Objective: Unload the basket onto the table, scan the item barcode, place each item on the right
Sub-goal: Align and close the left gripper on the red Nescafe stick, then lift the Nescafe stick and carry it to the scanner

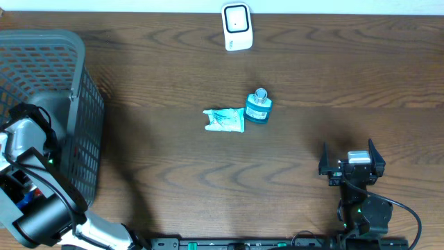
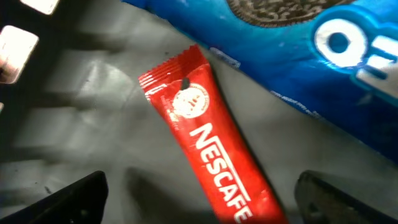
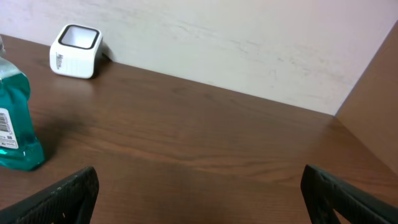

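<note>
My left gripper (image 2: 200,202) is open down inside the grey mesh basket (image 1: 78,76). Its dark fingertips (image 2: 74,198) stand on either side of the lower end of a red Nescafe stick (image 2: 205,134), which lies flat on the basket floor, not gripped. A blue Oreo pack (image 2: 323,68) lies just beyond the stick. The white scanner (image 1: 236,26) stands at the table's far edge, also in the right wrist view as the white scanner (image 3: 74,42). My right gripper (image 1: 348,147) rests open and empty over bare wood at the front right.
A teal bottle (image 1: 259,106) with a barcode label stands mid-table, with a teal packet (image 1: 225,120) lying against its left side. The same bottle (image 3: 15,124) shows at the left edge of the right wrist view. My left arm reaches over the basket's wall.
</note>
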